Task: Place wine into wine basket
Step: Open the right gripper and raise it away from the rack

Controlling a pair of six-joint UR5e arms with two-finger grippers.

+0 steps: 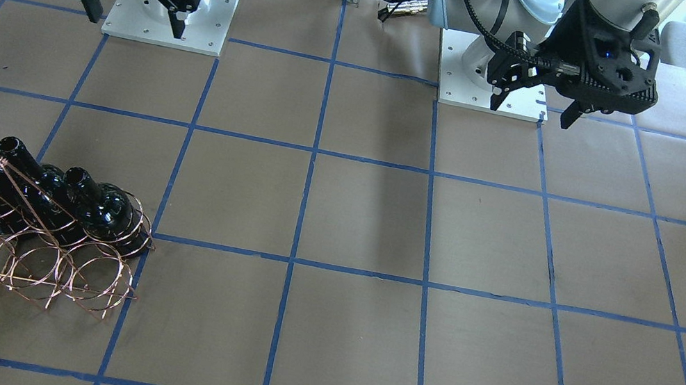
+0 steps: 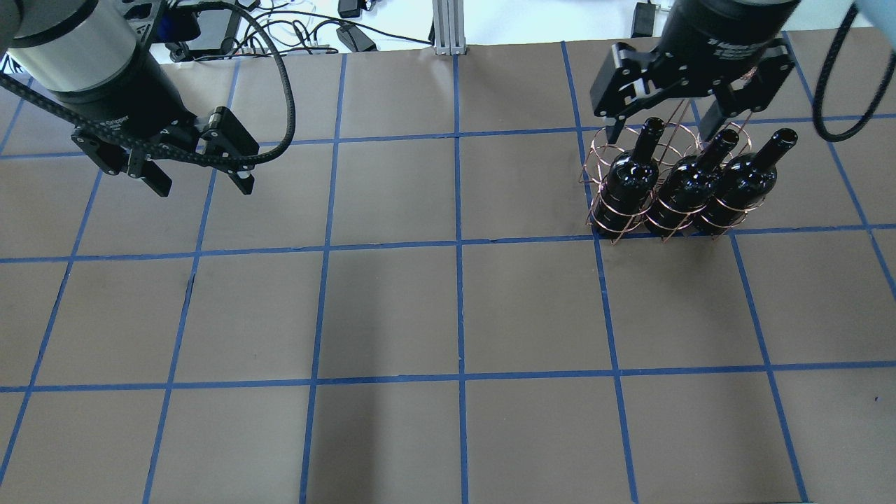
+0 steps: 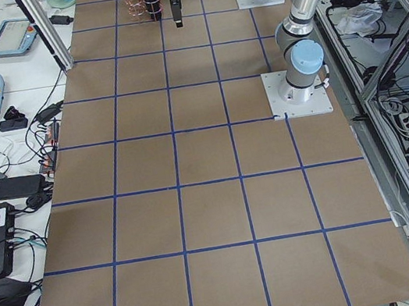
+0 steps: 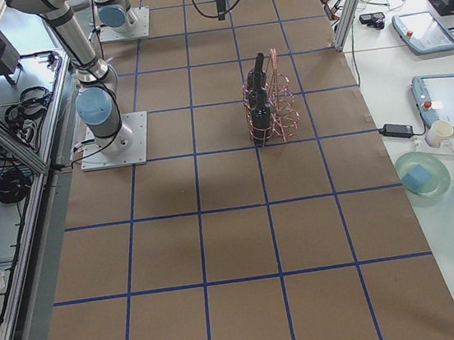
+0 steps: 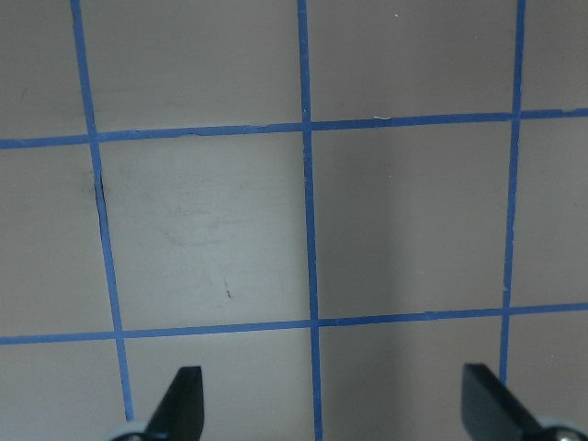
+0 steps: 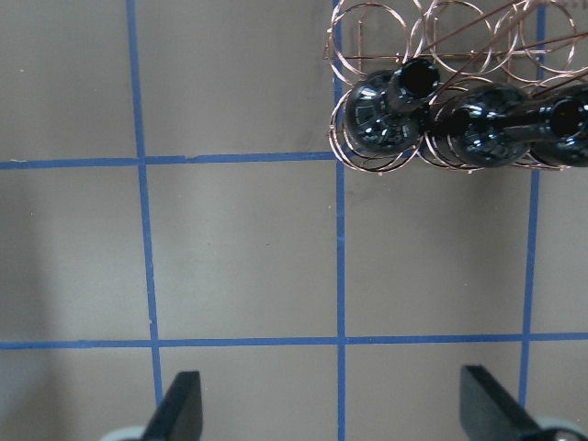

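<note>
Three glossy black wine bottles (image 2: 626, 175) (image 2: 689, 183) (image 2: 742, 185) lie side by side in the rings of the copper wire wine basket (image 2: 600, 150), necks pointing up and away from me. They also show in the front view (image 1: 104, 207) inside the basket (image 1: 19, 266), and in the right wrist view (image 6: 377, 119). My right gripper (image 2: 668, 126) hangs open and empty high over bare table on the arm bases' side of the basket, apart from the bottles. My left gripper (image 2: 203, 187) is open and empty, high over bare table at the far left.
Brown table surface with a blue tape grid (image 2: 458, 245). The two arm bases stand on white plates (image 1: 166, 13) (image 1: 493, 81). Cables and an aluminium post (image 2: 444, 28) lie at the table's far edge.
</note>
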